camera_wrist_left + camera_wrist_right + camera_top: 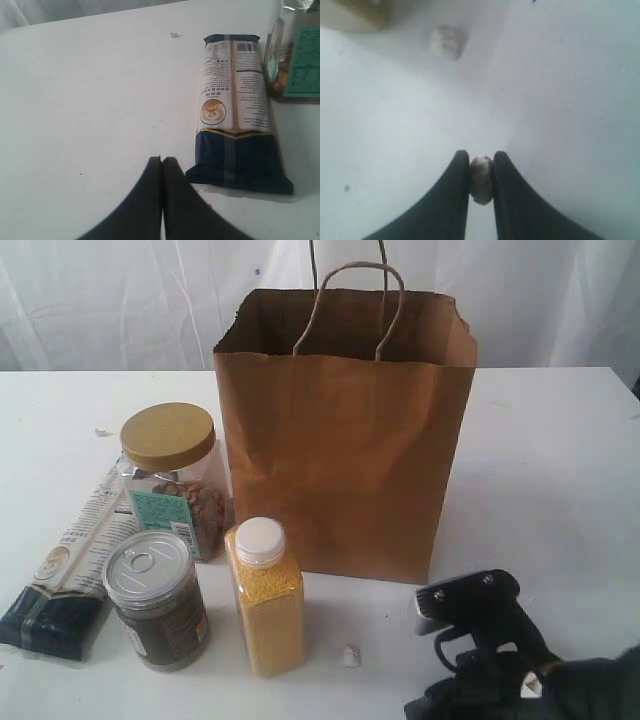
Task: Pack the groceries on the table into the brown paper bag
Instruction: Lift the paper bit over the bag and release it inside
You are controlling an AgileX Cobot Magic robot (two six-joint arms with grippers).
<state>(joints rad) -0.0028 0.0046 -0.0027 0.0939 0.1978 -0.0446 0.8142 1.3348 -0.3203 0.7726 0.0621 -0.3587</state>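
Carrying everything is the broad white surface (560, 460), with the tall brown kraft paper bag (340, 460) upright at its middle. The bag's mouth is open and its twisted handles are raised, evidently so items can be dropped in from above. What the bag holds cannot be seen.

Left of the bag in the exterior view, four groceries wait in a loose cluster, unpacked:
- The long white-and-navy packet (65, 575) lies flat, farthest from the bag.
- The tan-lidded clear jar (168, 440) stands just beside the bag's side.
- The white-capped yellow bottle (266, 605) stands upright near the bag's front corner.
- The silver-lidded dark jar (157, 600) stands next to that bottle, on the side away from the bag.

All of them are reachable without disturbing the bag.

The right end effector (481, 157) sits low in front of the bag, its fingers pinched narrowly around a small whitish lump (481, 182). This looks like stray debris rather than a grocery. A second small white lump (349, 655) rests on the surface in front of the bag.

The left end effector (161, 161) is fully closed and empty, hovering just beside the packet's navy end. It probably needs to open before it can grasp anything.
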